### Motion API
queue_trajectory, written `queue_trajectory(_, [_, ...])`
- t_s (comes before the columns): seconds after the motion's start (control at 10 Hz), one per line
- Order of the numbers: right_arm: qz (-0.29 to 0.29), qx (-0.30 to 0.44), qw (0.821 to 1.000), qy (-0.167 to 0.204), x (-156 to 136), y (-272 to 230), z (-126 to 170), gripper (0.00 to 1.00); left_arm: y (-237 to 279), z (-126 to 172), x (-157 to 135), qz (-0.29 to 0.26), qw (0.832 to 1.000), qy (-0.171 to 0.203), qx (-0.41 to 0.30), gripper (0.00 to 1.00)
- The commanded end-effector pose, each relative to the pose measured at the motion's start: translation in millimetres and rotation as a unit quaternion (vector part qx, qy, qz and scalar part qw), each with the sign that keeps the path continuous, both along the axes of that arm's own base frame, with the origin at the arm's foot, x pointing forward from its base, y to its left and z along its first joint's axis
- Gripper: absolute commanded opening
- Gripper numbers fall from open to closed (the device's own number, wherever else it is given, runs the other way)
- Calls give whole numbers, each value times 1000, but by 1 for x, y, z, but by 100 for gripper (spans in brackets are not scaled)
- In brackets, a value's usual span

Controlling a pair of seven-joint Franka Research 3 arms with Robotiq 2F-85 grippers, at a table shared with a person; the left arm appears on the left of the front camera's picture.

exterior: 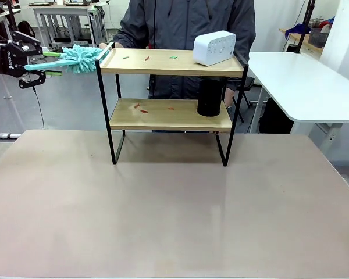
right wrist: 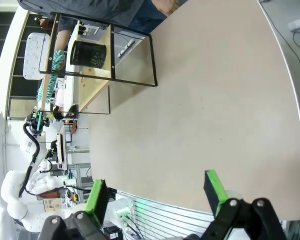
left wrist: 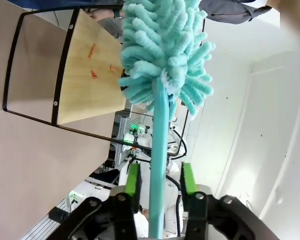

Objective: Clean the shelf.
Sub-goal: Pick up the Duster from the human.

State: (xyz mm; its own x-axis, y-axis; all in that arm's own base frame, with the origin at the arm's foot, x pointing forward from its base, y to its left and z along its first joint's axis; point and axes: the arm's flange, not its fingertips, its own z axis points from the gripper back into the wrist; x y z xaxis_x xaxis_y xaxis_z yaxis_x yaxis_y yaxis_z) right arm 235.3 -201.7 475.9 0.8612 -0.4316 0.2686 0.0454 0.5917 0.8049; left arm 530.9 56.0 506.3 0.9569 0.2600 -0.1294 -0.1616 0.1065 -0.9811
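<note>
Left gripper [left wrist: 160, 182] closes around a fluffy teal duster's slim handle beside the wooden-boarded shelf [exterior: 163, 62]; right gripper [right wrist: 156, 190] gapes empty.

1 ea: shelf [exterior: 163, 63], duster [exterior: 81, 58], wht box [exterior: 214, 47], blk cup [exterior: 209, 97].

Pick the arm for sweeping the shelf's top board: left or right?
Left. The left tool is closing on the teal duster, whose head sits at the top left end of the shelf, near the scraps. The right tool is open and empty, well back from the shelf.
</note>
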Motion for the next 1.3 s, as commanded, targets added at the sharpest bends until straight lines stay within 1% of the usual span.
queue_trajectory(0.0, [5, 4, 1000, -16, 2, 0, 1, 100, -6, -2, -6, 7, 1000, -18, -4, 6])
queue_trajectory(0.1, [5, 4, 1000, -16, 2, 0, 1, 100, -6, -2, -7, 6, 1000, -21, -4, 0])
queue_trajectory(0.4, [5, 4, 1000, -16, 2, 0, 1, 100, -2, 3, -14, 7, 999, -38, -3, 0])
queue_trajectory(0.5, [5, 4, 1000, -16, 2, 0, 1, 100, 3, 8, -22, 8, 999, -52, -1, 0])
queue_trajectory(0.6, [5, 4, 1000, -16, 2, 0, 1, 100, 14, 18, -43, -5, 997, -77, 8, 0])
queue_trajectory(0.7, [5, 4, 1000, -16, 2, 0, 1, 100, 36, 31, -87, -28, 990, -130, 39, 0])
queue_trajectory(0.8, [5, 4, 1000, -16, 2, 0, 1, 100, 59, 37, -131, -50, 979, -175, 89, 0])
queue_trajectory(0.9, [5, 4, 1000, -16, 2, 0, 1, 100, 82, 34, -173, -75, 967, -202, 135, 0])
queue_trajectory(1.0, [5, 4, 1000, -16, 2, 0, 1, 100, 99, 24, -208, -92, 956, -216, 177, 0])
queue_trajectory(1.1, [5, 4, 1000, -16, 2, 0, 1, 100, 114, 7, -242, -109, 941, -233, 219, 0])
queue_trajectory(1.2, [5, 4, 1000, -16, 2, 0, 1, 100, 125, -6, -268, -130, 935, -247, 220, 0])
